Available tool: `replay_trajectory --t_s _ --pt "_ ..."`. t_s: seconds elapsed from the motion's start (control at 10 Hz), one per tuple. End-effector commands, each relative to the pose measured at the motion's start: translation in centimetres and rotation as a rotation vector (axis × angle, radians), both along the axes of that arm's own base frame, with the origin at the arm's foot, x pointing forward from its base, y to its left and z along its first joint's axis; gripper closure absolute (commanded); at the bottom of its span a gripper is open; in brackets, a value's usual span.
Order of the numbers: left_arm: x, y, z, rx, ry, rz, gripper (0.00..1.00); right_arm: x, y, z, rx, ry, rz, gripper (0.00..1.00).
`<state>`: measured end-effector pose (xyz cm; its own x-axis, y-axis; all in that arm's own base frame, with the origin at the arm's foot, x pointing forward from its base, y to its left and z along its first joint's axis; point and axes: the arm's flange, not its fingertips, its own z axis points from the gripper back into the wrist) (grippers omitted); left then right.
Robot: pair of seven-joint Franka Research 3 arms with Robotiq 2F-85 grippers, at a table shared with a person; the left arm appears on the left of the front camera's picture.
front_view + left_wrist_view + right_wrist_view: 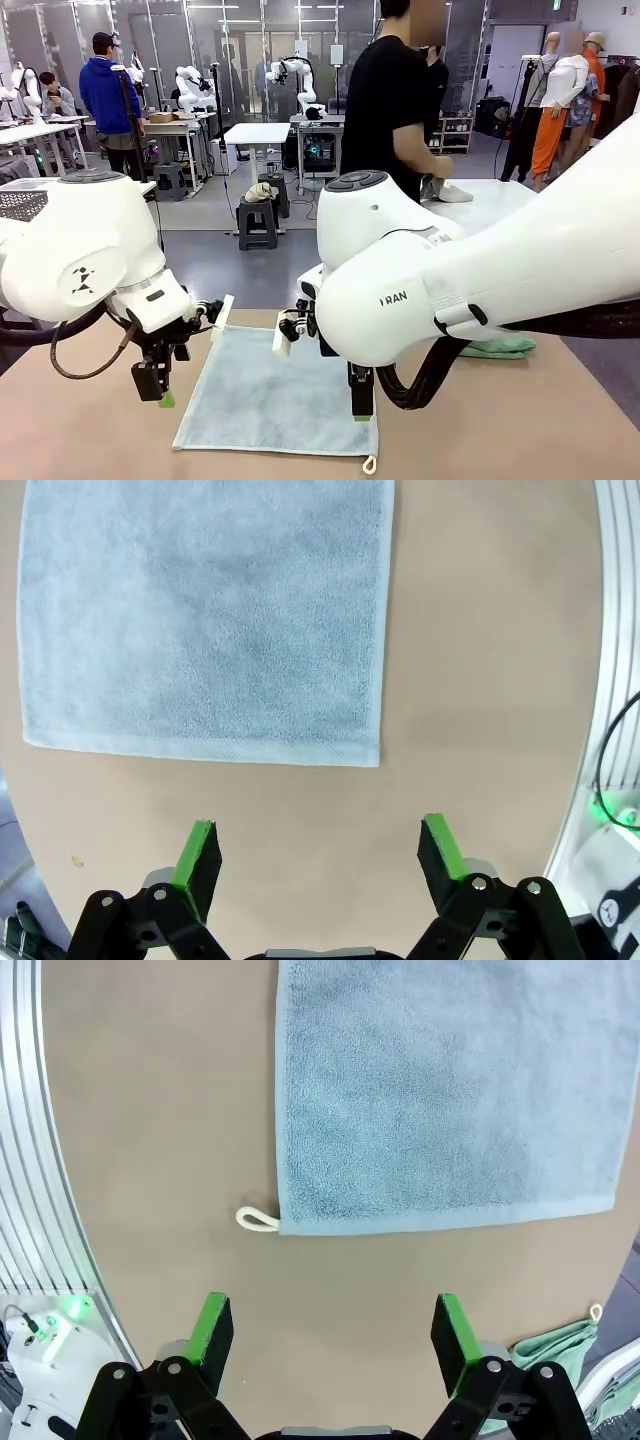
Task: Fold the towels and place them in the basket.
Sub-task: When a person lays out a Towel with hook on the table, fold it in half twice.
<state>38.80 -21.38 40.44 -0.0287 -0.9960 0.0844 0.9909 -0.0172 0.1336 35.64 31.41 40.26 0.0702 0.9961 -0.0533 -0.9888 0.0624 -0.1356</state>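
Observation:
A pale blue-grey towel point(270, 395) lies spread flat on the tan table, with a white loop point(369, 465) at its near right corner. My left gripper point(160, 392) hangs open just off the towel's left edge. In the left wrist view the towel point(200, 620) lies ahead of the open gripper point(320, 852), not touching it. My right gripper point(362, 402) hovers open at the towel's near right part. In the right wrist view the towel point(440, 1090) and its loop point(257, 1220) lie ahead of the open gripper point(335, 1332). A mint green towel point(500, 347) point(555, 1345) lies bunched at the right. The basket is at the far left, beyond my left arm.
The table's bare tan top point(90, 430) runs around the towel on all sides. A person in black point(390, 100) stands beyond the far edge, turned to the right. The metal frame point(30, 1160) borders the table on my side.

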Motion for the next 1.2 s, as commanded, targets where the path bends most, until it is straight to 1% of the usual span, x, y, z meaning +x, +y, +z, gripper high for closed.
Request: replay_trajectory --t_s 0.0,0.2,0.3,0.5,0.8,1.1 --pt "0.0 -0.1 0.1 0.002 -0.004 -0.002 0.0 -0.1 -0.1 -0.1 -0.002 0.0 0.002 0.0" --pt "0.0 0.0 0.0 0.0 0.0 -0.001 0.0 0.0 0.0 0.0 -0.001 0.0 0.001 0.0" --pt "-0.6 -0.5 -0.3 -0.002 -0.005 -0.006 0.0 -0.1 -0.2 -0.1 -0.008 0.002 0.018 0.0" --pt "-1.7 -1.1 -1.5 0.001 -0.014 -0.013 0.0 -0.1 -0.8 -0.9 0.002 0.009 0.014 0.0" --pt "-2.5 -1.5 -3.4 0.023 -0.004 -0.009 0.0 -0.1 -1.3 -2.9 0.021 0.028 0.025 0.0" --pt "-3.2 -1.9 -5.5 0.056 0.004 0.022 0.0 -0.4 -1.5 -5.4 0.051 0.057 0.072 0.0"
